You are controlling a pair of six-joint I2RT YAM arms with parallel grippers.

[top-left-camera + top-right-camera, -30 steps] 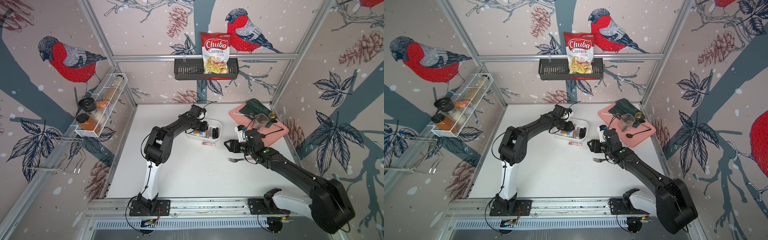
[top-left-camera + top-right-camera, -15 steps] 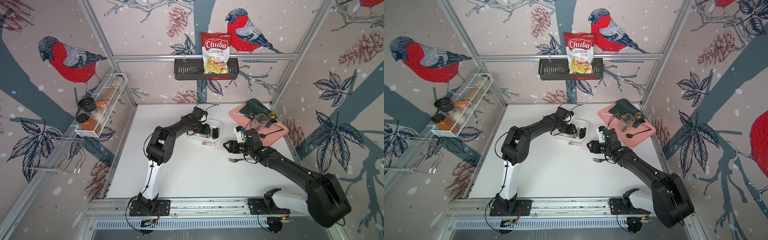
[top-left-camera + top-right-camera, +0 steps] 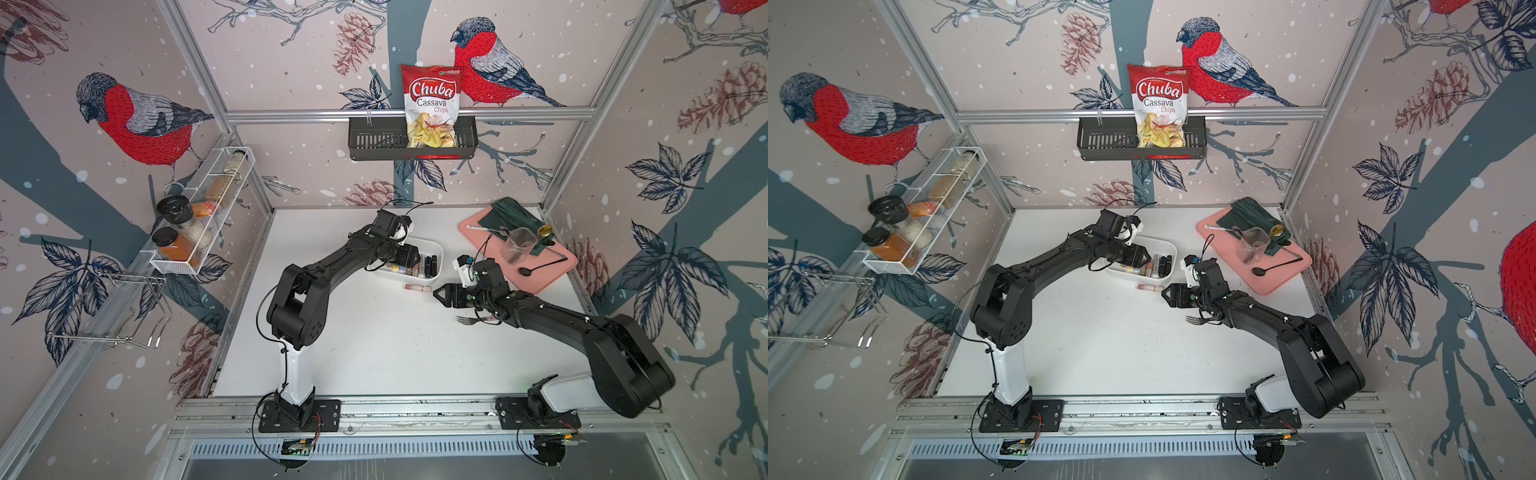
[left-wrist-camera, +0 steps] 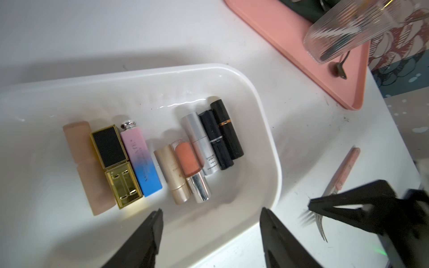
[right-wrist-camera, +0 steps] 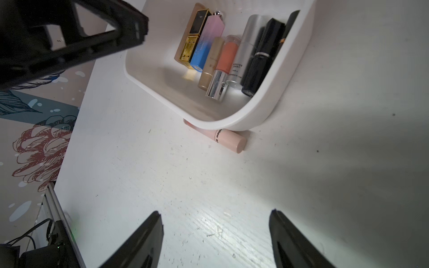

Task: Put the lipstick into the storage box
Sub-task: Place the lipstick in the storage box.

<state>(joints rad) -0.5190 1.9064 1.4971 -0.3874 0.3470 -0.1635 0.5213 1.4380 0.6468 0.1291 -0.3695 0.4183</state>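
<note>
Lipstick [image 5: 228,138]: pink tube just beside box [image 5: 267,111]; probably light, stiff, slick; take mid-barrel. Left gripper [image 4: 211,210], right gripper [image 5: 215,211] spread, empty.

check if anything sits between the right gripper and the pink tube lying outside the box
Nothing visible: only bare table lies between the right gripper, jaws open, and the pink tube, which lies just outside the storage box wall.

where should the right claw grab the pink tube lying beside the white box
Grip the pink tube at its pale cap end, coming down from above with the right claw across its width. It lies flat along the storage box wall, partly hidden by the rim; the cap end sticks out where the corner curves away, likely leaving finger room.
</note>
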